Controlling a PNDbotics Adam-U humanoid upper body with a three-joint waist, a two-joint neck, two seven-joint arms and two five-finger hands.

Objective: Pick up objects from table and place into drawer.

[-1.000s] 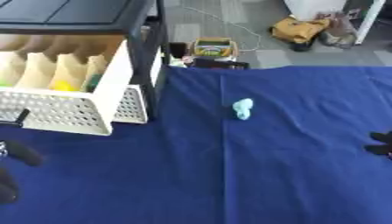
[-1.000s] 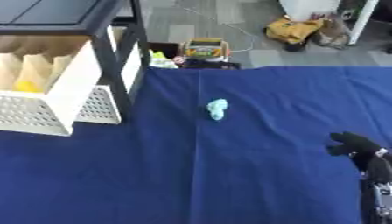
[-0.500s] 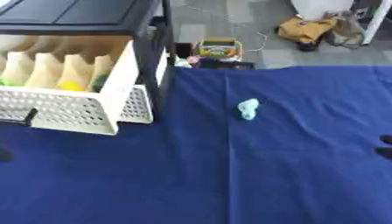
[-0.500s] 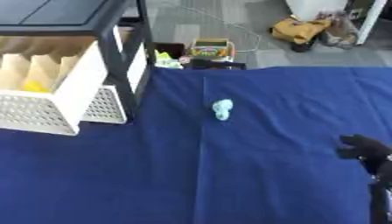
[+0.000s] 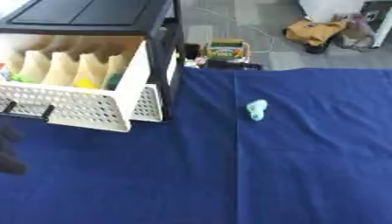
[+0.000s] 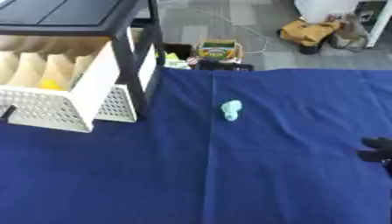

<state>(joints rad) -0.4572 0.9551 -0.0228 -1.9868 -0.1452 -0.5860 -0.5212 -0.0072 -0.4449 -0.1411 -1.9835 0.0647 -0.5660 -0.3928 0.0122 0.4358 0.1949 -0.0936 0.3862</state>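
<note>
A small light-blue object point(image 5: 257, 109) lies alone on the blue cloth, near the table's middle. At the far left a white perforated drawer point(image 5: 76, 111) stands pulled out of a black-framed cabinet point(image 5: 84, 13); its upright dividers hold yellow and green things. My left hand point(image 5: 8, 151) shows as a dark blurred shape at the left edge, below the drawer's front. In the right eye view, only the dark tips of my right hand point(image 6: 379, 151) show at the right edge, well to the right of the object. Neither hand touches anything.
The blue cloth point(image 5: 306, 175) covers the table, with a crease running down its middle. Past the far edge, on the grey floor, lie a colourful box point(image 5: 226, 48), a yellow bag point(image 5: 318, 33) and a cable.
The whole picture has shifted a little to the right, so the camera moved. The light-blue object has stayed in place on the cloth. Both hands remain at the edges.
</note>
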